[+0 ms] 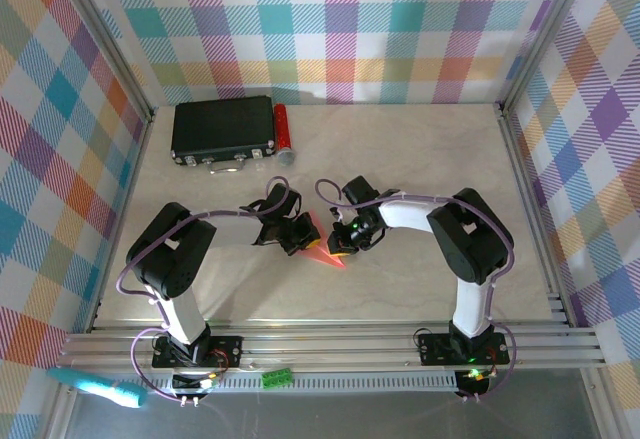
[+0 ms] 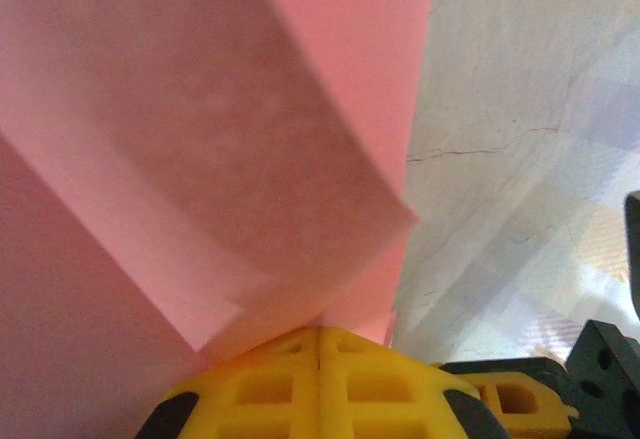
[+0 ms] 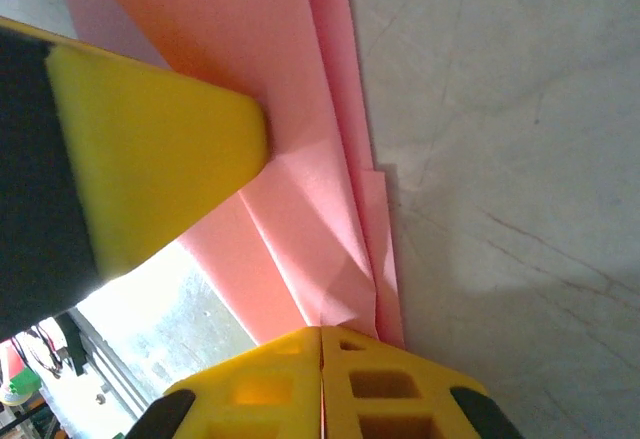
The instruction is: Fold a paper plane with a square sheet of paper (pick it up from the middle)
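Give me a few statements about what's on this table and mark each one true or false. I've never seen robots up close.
1. The left gripper and right gripper are both shut on the paper. True.
2. The paper lies flat and unfolded. False: it is folded into layers and pinched between the two grippers.
3. A black box sits at the far left of the table. True.
4. The red cylinder rests on top of the box. False: it lies on the table along the box's right side.
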`<state>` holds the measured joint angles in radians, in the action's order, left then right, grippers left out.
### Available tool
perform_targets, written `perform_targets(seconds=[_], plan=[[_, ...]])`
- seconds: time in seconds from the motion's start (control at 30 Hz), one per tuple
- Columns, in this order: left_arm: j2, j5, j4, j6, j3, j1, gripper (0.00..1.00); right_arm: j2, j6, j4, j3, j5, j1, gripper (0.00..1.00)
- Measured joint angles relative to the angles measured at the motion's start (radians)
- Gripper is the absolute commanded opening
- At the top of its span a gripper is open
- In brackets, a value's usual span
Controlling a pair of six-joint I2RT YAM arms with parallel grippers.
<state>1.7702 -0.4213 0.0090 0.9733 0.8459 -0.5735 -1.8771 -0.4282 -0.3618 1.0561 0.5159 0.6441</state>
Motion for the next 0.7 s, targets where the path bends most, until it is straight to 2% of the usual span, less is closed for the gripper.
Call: perform_targets(seconds=[0.23, 0.7], plan=[[0.007, 0.002, -0.032, -0.003, 0.02, 0.0, 0.04, 0.064, -0.001, -0.01, -0.018, 0.015, 0.008, 0.1], [0.008, 0.003, -0.037, -0.006, 0.023, 0.0, 0.04, 0.068, -0.001, -0.03, -0.08, -0.012, 0.017, 0.1]])
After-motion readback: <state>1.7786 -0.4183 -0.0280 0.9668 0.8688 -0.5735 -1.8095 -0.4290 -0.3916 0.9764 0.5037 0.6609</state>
